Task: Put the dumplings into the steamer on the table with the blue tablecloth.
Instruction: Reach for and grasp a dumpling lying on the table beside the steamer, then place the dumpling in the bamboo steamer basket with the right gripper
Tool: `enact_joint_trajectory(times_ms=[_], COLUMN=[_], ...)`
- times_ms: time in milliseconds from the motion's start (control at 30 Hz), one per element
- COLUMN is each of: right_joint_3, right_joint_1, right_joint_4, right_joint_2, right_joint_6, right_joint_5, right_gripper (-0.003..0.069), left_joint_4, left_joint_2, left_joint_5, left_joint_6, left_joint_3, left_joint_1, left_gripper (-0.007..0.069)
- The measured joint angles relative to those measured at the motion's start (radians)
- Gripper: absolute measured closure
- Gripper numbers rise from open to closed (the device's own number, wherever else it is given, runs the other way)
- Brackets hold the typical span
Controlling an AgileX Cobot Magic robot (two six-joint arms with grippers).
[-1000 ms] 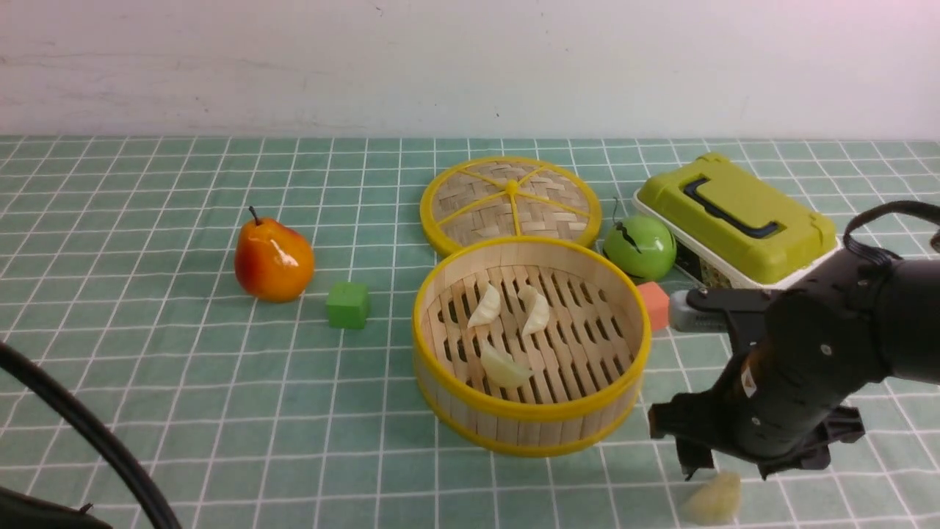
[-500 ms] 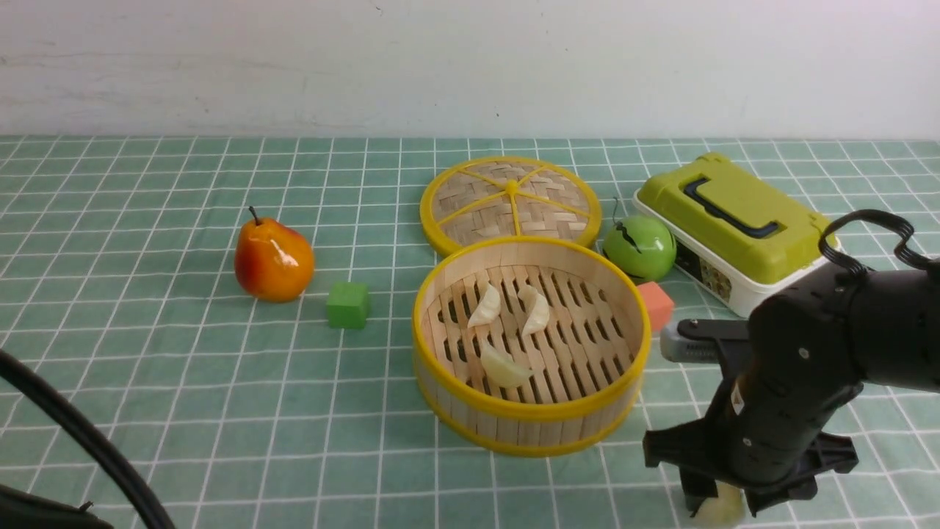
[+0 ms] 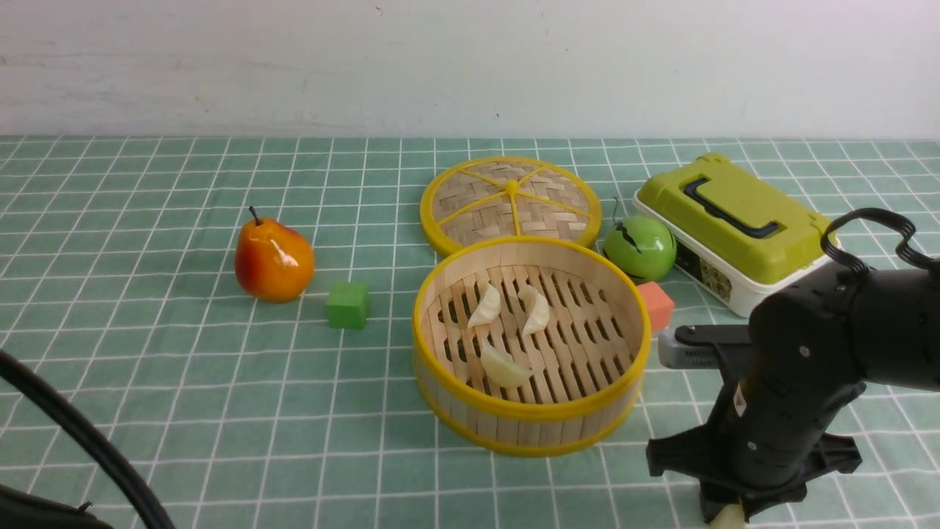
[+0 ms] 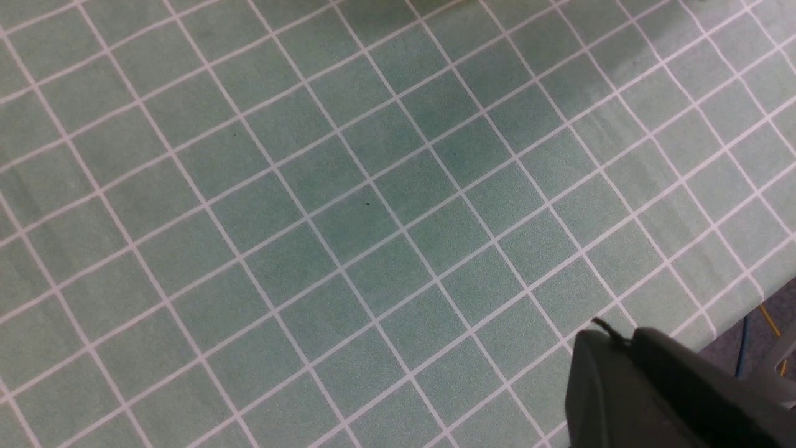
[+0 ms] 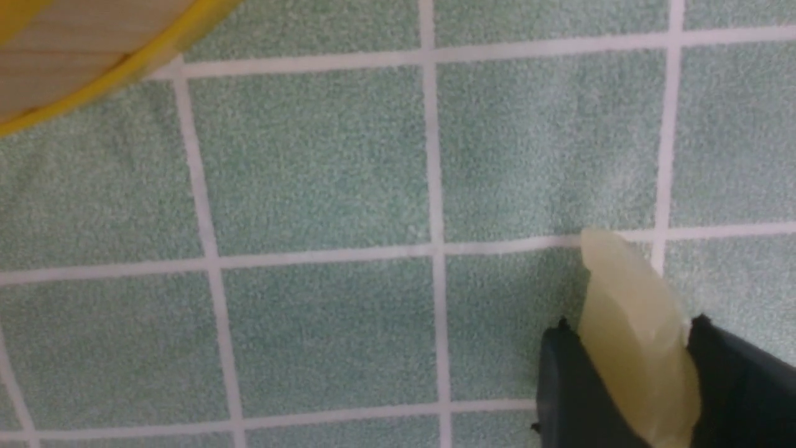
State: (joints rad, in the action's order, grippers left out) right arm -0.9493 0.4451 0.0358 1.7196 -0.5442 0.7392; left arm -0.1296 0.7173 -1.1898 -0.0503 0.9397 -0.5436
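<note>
Three dumplings (image 3: 504, 366) lie on the slatted floor of the bamboo steamer (image 3: 530, 433), while the fourth dumpling (image 5: 637, 342) is on the grid-lined tablecloth (image 3: 352, 455), to the right of the steamer and nearer the camera. In the right wrist view its long axis runs lengthwise between the fingers, one pointed tip sticking out past the fingertips and its flanks facing them. The right gripper (image 5: 631, 326) is clamped on this dumpling, its dark fingers parted only by the dumpling's width and touching both sides. As for the left gripper (image 4: 612, 333), its fingertips look pressed together over bare cloth, with nothing visible between them. Inside the steamer, two dumplings point away from the camera, side by side; the nearest slants sideways.
</note>
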Motion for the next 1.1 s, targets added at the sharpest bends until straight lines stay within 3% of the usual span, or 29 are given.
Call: enact_joint_trajectory(times_ms=[267, 600, 867, 1100], right_joint_3=[-0.069, -0.504, -0.662, -0.692], right_joint_1=[0.000, 0.000, 0.000, 0.000], right_joint_4=[-0.004, -0.130, -0.137, -0.137], right_joint_2=[-0.015, 0.048, 0.308, 0.365], right_joint_6=[0.126, 0.349, 0.386, 0.386], right_joint_5=[0.069, 0.177, 0.116, 0.117], right_gripper=[0.0430, 0.0430, 0.0430, 0.0430], left_joint_4=[0.000, 0.000, -0.002, -0.032], left_joint_2=[0.000, 0.000, 0.000, 0.000], left_joint_5=[-0.001, 0.020, 0.020, 0.020], left_joint_6=[0.000, 0.000, -0.001, -0.034], left_joint_3=[0.000, 0.000, 0.000, 0.000], left_joint_1=[0.000, 0.000, 0.000, 0.000], left_gripper=[0.0571, 0.0565, 0.0553, 0.0548])
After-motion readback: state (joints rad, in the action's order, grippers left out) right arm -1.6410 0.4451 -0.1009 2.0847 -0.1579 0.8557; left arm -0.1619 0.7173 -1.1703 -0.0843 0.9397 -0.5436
